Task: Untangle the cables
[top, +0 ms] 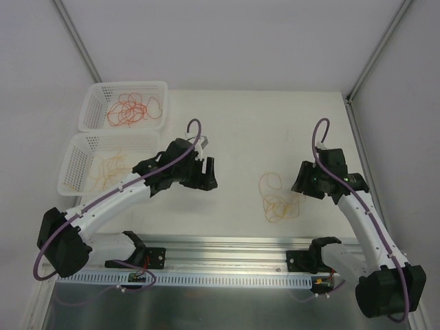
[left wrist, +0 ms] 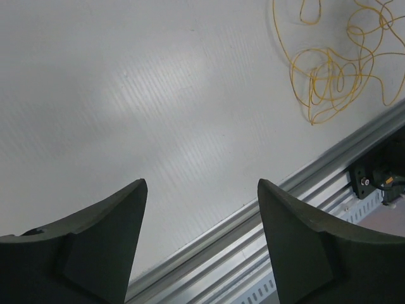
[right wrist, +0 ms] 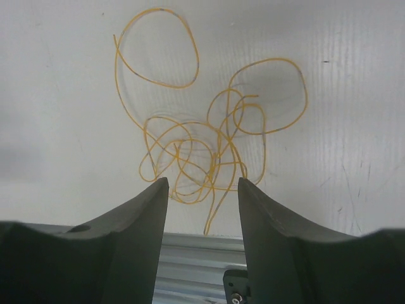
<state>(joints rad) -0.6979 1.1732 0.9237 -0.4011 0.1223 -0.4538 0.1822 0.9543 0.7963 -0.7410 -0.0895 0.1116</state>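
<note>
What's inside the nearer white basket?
Loose yellow-orange cables lie in the basket. The left arm covers its near right corner, hiding anything there.

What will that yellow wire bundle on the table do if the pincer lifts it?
Probably floppy: the yellow wire tangle lies in loose curly loops, so it would likely dangle. It looks very thin, so likely light. Loops cross, so lifting one may drag the rest.
</note>
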